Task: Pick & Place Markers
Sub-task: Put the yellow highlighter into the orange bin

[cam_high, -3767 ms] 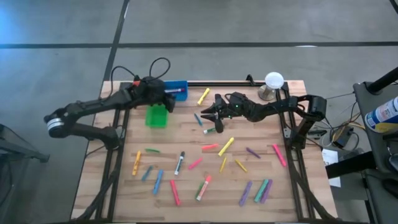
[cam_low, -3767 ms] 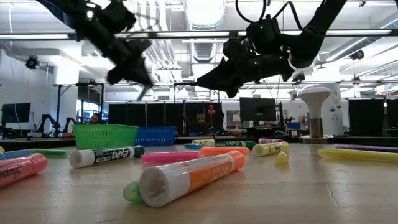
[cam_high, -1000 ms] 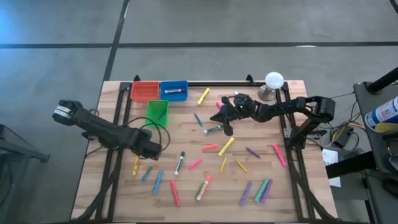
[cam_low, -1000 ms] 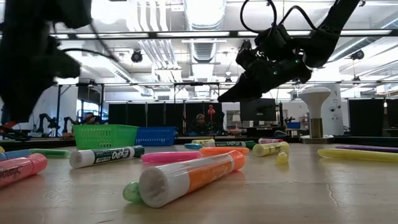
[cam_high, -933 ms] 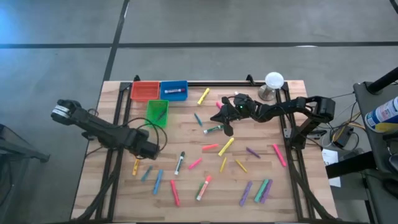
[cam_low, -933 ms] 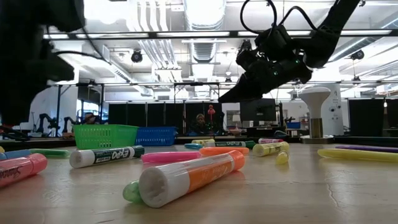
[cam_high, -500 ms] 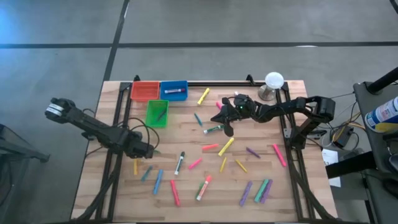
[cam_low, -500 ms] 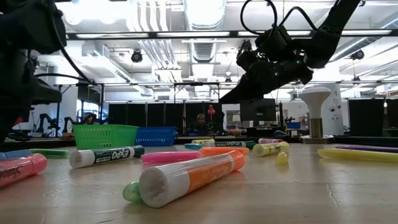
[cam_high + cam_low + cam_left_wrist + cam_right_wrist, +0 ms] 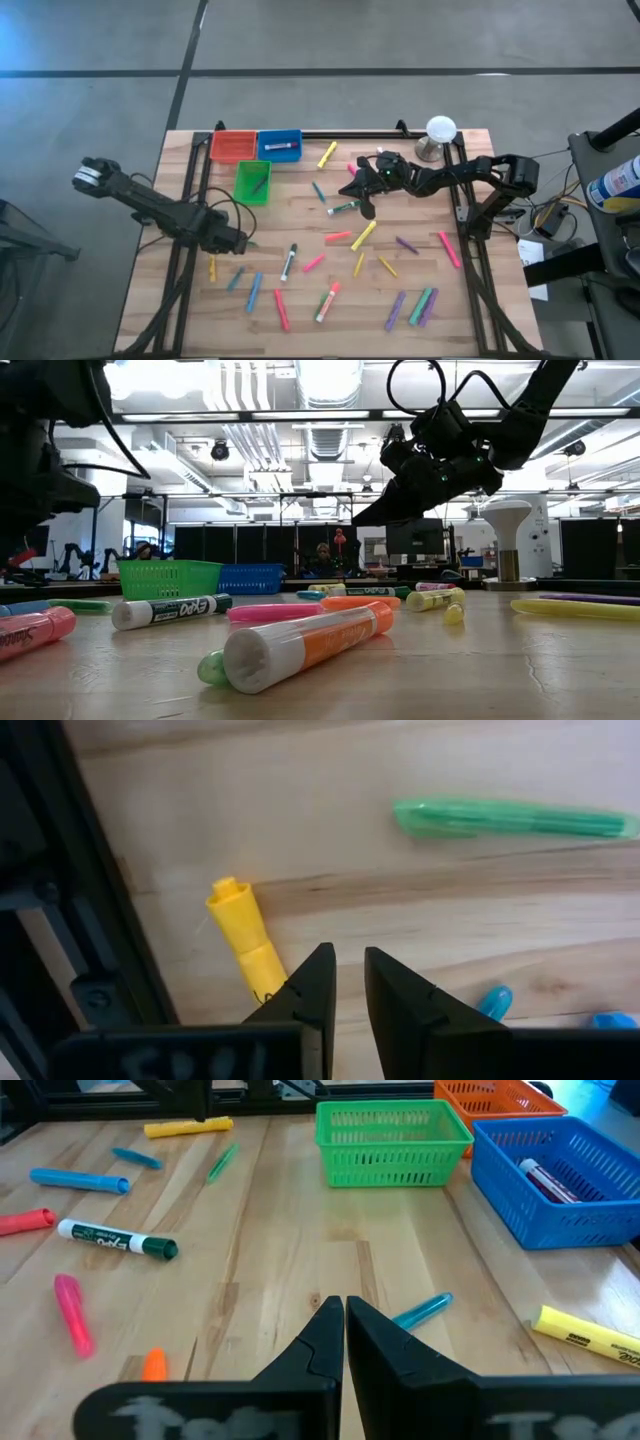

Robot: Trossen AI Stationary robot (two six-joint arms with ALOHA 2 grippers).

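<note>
the left gripper [image 9: 345, 982] sits low over the table's [image 9: 400, 300] left edge, its two dark fingers [image 9: 310, 990] a narrow slot apart and clamped on nothing; a yellow marker [image 9: 244, 932] lies on the wood just beside one finger, a thin green marker [image 9: 515, 820] lies farther off, and blue marker tips [image 9: 492, 1001] show near the other finger. in the high view that left gripper [image 9: 240, 243] hangs just above the yellow marker [image 9: 212, 267] near the table's left rail. the right gripper [image 9: 343, 1330] is pressed together and empty, held above the table's middle back part [image 9: 352, 190]; before it lie a light blue marker [image 9: 421, 1311], a yellow highlighter [image 9: 587, 1331], a white-barrelled marker with a green cap [image 9: 116, 1239], a pink marker [image 9: 73, 1312] and a blue one [image 9: 78, 1179]. beyond stand a green basket [image 9: 393, 1142], a blue bin [image 9: 560, 1175] with a dark marker [image 9: 552, 1181] lying in it, and an orange-red bin [image 9: 498, 1094]. the other markers [image 9: 330, 300] are scattered flat across the table's near half, well apart from both grippers.
</note>
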